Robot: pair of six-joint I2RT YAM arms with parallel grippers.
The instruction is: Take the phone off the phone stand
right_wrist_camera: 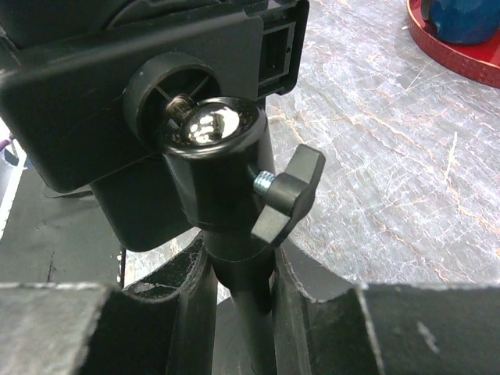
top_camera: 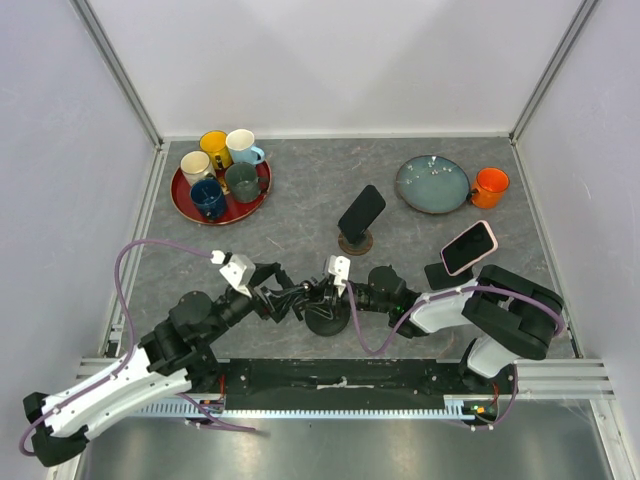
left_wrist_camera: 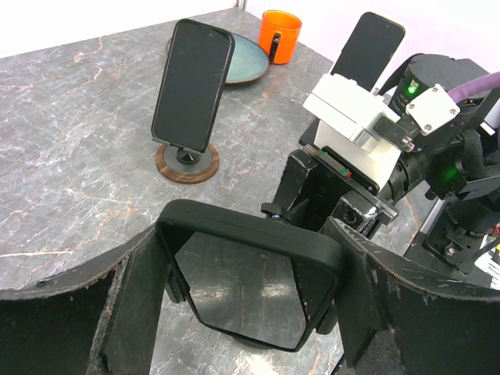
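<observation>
Left hand (left_wrist_camera: 250,301) clamps the side edges of the black-cased phone (left_wrist_camera: 234,269) atop the phone stand (right_wrist_camera: 219,187), while the right hand (right_wrist_camera: 244,316) pinches its stem (right_wrist_camera: 238,266) beneath, apparently bracing it so the phone pulls free.

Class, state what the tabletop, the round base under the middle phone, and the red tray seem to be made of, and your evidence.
Tabletop: stone or stone-print laminate, matte; it is grey with pale veins.
Round base: probably wood, satin finish; it is a brown ring around a darker centre.
Red tray: glossy, perhaps lacquer, metal or plastic; it is too far away to tell which.
</observation>
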